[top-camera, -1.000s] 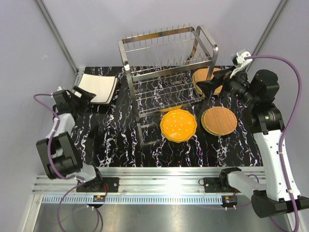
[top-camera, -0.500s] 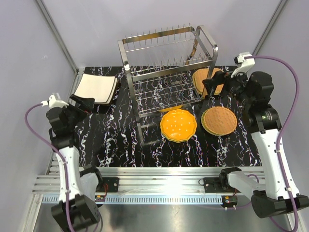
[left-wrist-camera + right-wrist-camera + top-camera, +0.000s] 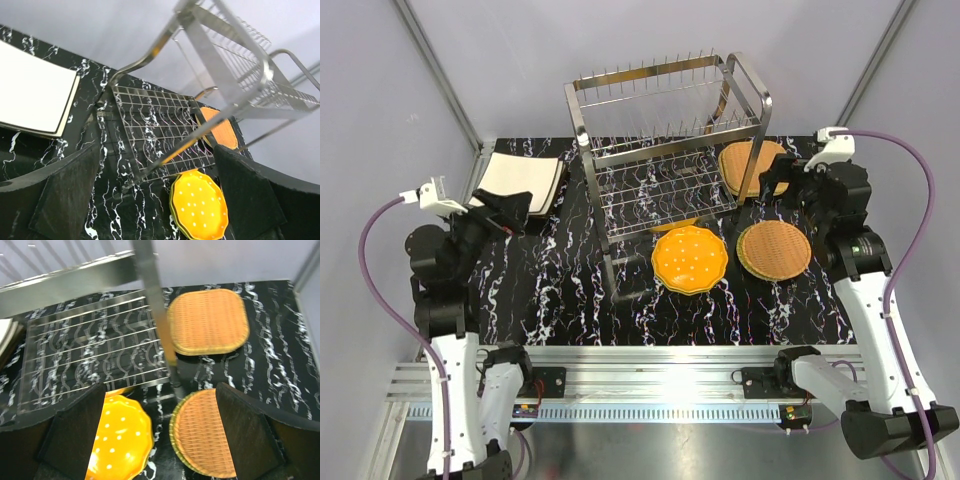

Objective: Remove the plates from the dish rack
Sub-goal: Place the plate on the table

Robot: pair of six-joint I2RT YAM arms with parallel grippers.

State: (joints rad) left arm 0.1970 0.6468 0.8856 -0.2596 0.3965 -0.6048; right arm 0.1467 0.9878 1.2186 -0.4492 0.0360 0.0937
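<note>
Both arms withdrawn from plates; rack seen bare.

L arm has been lifted off and back from the stacked cream square plates (image 3: 520,178); left gripper (image 3: 510,212) jaws apart, nothing held. R arm pulled back from the squarish tan woven plate (image 3: 752,165); right gripper (image 3: 775,185) jaws apart, empty. No plate is seen in the tall shiny steel wire dish rack (image 3: 665,130). Orange scalloped round plate (image 3: 690,258) and round tan woven plate (image 3: 773,250) lie on the black marbled table (image 3: 570,290) in front of the rack. Unloading judged approx. complete; a yellow edge under the lower tier is not identifiable.
</note>
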